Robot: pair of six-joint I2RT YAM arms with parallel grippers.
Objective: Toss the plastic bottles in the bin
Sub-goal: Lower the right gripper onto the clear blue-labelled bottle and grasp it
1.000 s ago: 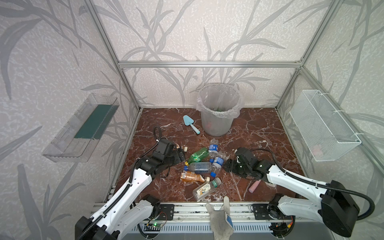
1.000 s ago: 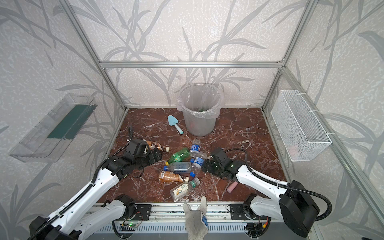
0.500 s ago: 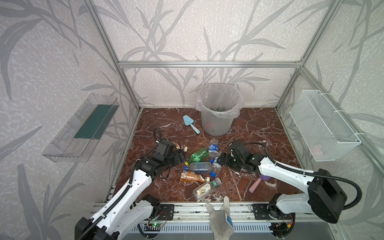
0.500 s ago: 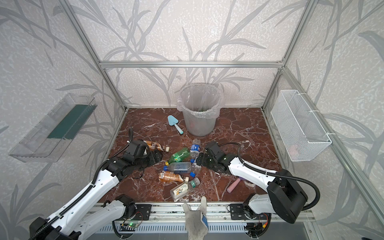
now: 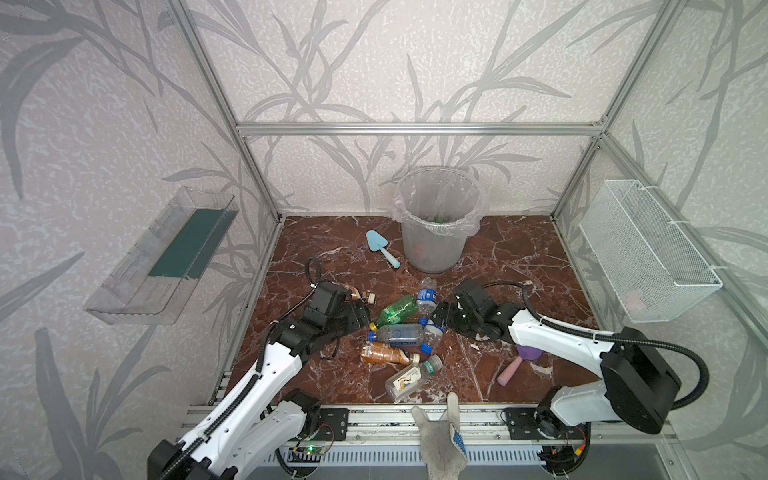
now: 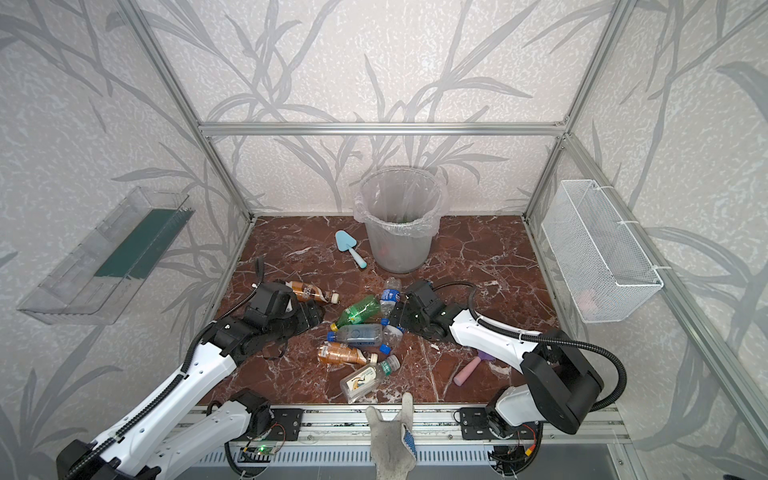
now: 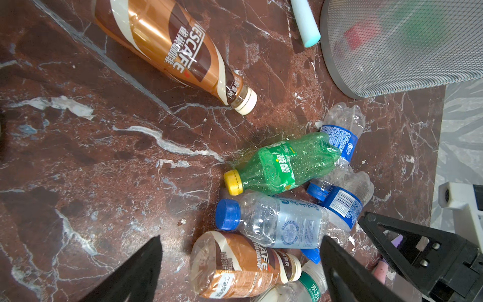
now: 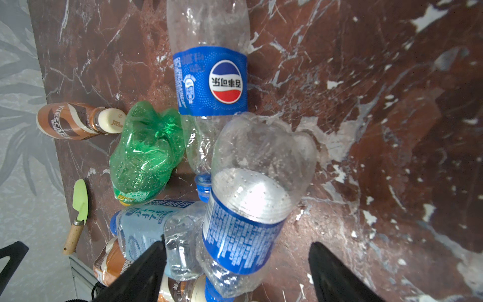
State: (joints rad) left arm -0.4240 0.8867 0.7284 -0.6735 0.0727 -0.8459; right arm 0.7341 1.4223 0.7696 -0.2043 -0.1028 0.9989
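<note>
Seven plastic bottles (image 5: 399, 334) lie on their sides on the red-brown marble worktop (image 5: 519, 257). Six form a loose cluster at the near middle:
- a green bottle (image 5: 395, 311) with a yellow cap;
- a far Pepsi bottle (image 5: 426, 291), its base toward the bin;
- a crumpled near Pepsi bottle (image 8: 243, 209);
- a clear water bottle (image 7: 282, 224) with a blue cap;
- a brown Nescafé bottle (image 5: 380, 354);
- nearest the front edge, a clear bottle with a white label and green cap (image 5: 409, 379).

The seventh, a second Nescafé bottle (image 7: 167, 44), lies apart on the left, just beside the left arm (image 5: 274, 365).

Left gripper (image 7: 240, 239): low at the cluster's left side, jaws well apart and empty, facing the water bottle and the brown Nescafé bottle.

Right gripper (image 8: 237, 244): low at the cluster's right side, jaws apart on either side of the near Pepsi bottle's labelled end, not closed on it.

The bin (image 5: 432, 249), translucent grey with a clear liner, stands upright at the far middle, well apart from the cluster. Green and red shapes show blurred through its wall.

A light-blue toy trowel (image 5: 376, 241) lies just left of the bin. A purple-and-pink toy shovel (image 5: 513, 370) lies near right, partly under the right arm (image 5: 557, 336).

A clear tray (image 5: 124, 291) hangs on the left wall and a white wire-mesh basket (image 5: 648, 257) on the right wall. A knitted glove (image 5: 440, 436) rests on the front rail.
</note>
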